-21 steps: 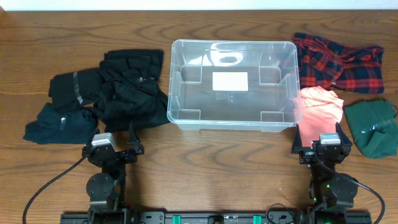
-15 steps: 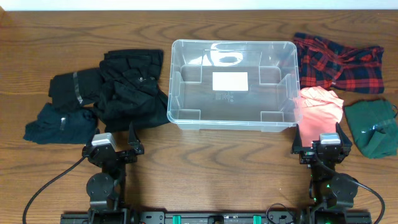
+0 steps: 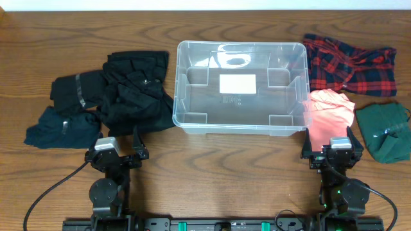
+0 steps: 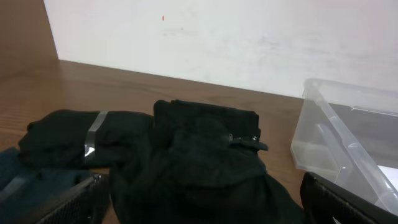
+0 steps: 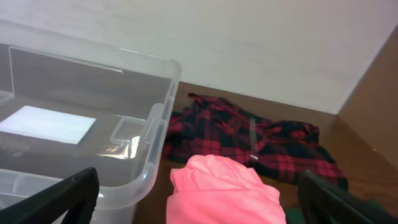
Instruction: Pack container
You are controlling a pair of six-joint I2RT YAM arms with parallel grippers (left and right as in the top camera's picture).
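The container (image 3: 239, 43), a clear plastic bin with a white label (image 3: 237, 83) on its bottom, stands mid-table with nothing else inside. My left gripper (image 3: 115, 146) rests open near the front edge, just short of a black clothes pile (image 3: 135, 93). In the left wrist view the gripper (image 4: 205, 205) has its fingers (image 4: 68, 199) wide apart, the black pile (image 4: 199, 162) ahead and the container (image 4: 348, 143) to the right. My right gripper (image 3: 331, 144) is open beside a pink garment (image 3: 329, 109). In the right wrist view the gripper (image 5: 202, 202) faces that pink garment (image 5: 227, 193), with the container (image 5: 155, 124) on the left.
Left of the bin lie a folded black garment (image 3: 77, 90) and a dark teal one (image 3: 61, 126). Right of it lie a red plaid shirt (image 3: 347, 64) and a green garment (image 3: 385, 131). A pale wall runs along the table's far edge.
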